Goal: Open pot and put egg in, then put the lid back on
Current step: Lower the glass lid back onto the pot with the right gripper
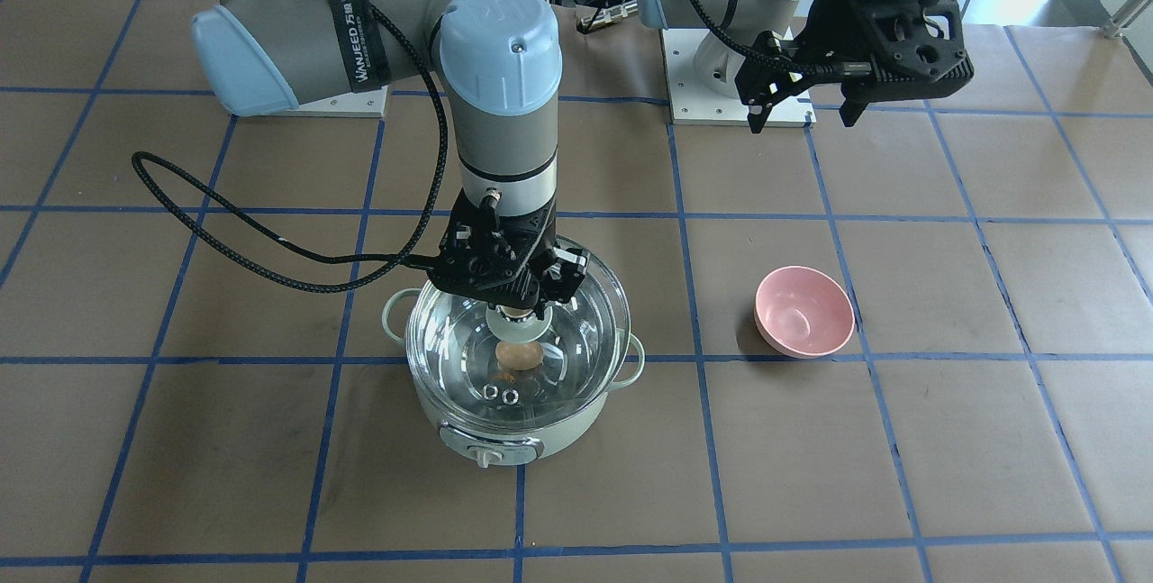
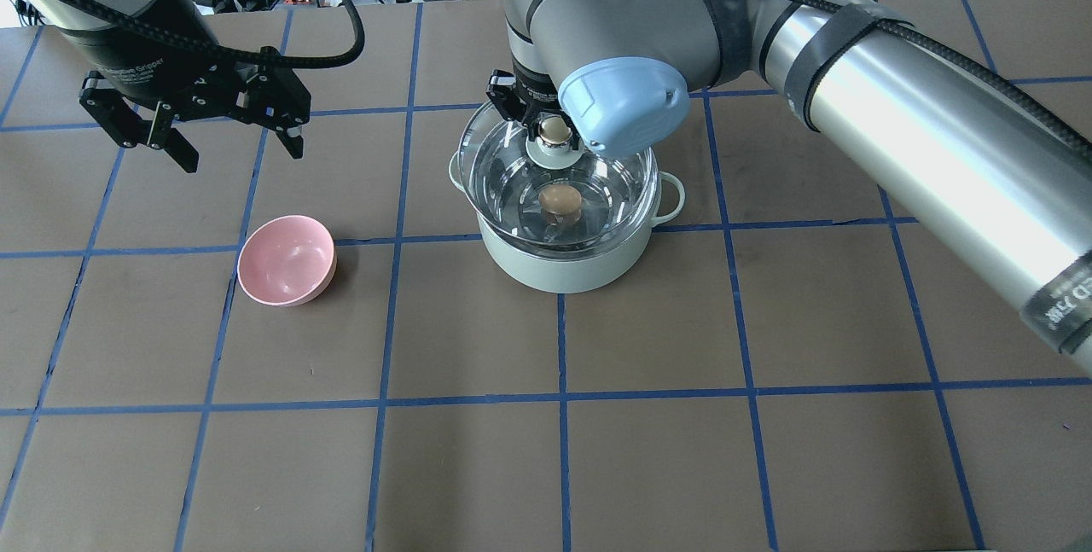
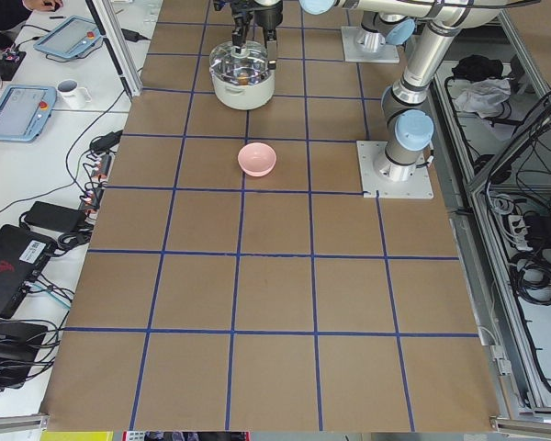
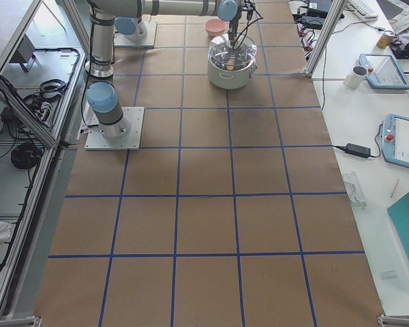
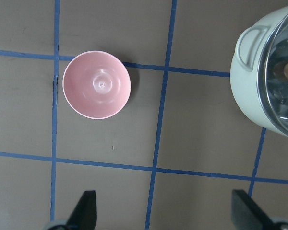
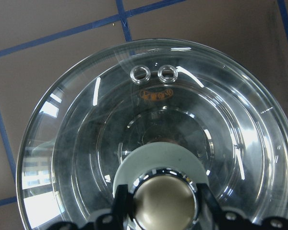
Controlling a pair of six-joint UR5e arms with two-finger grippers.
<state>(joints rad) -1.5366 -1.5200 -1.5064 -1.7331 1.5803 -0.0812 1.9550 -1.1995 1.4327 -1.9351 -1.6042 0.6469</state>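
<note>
We are gripping the beige ball knob [image 6: 164, 200] with the right claw [image 1: 515, 299], its fingers closed on either side of it. The clear glass lid [image 6: 77, 143] is hanging directly beneath the claw, just over the mint-green pot [image 2: 554, 266]. The tan, oval egg [image 1: 518, 355] is also lying below the claw, on the pot's shiny steel floor, and is showing through the glass.

So we are judging the egg step done and the last step in hand: putting the lid back on. Its rim seems to be sitting slightly above and off the pot's rim rather than seated, though we cannot be certain. As we are reading it, the next move calls for centring the round lid over the round mouth, lowering it straight, and loosening the grip only once glass meets rim. Smooth glass could clatter if let go early.

The left claw [image 2: 239, 155] is hanging well off to the side, fingers spread and holding nothing. A glossy pink bowl [image 2: 286, 260] is sitting below it on the brown, blue-taped tabletop [image 2: 682, 322].
</note>
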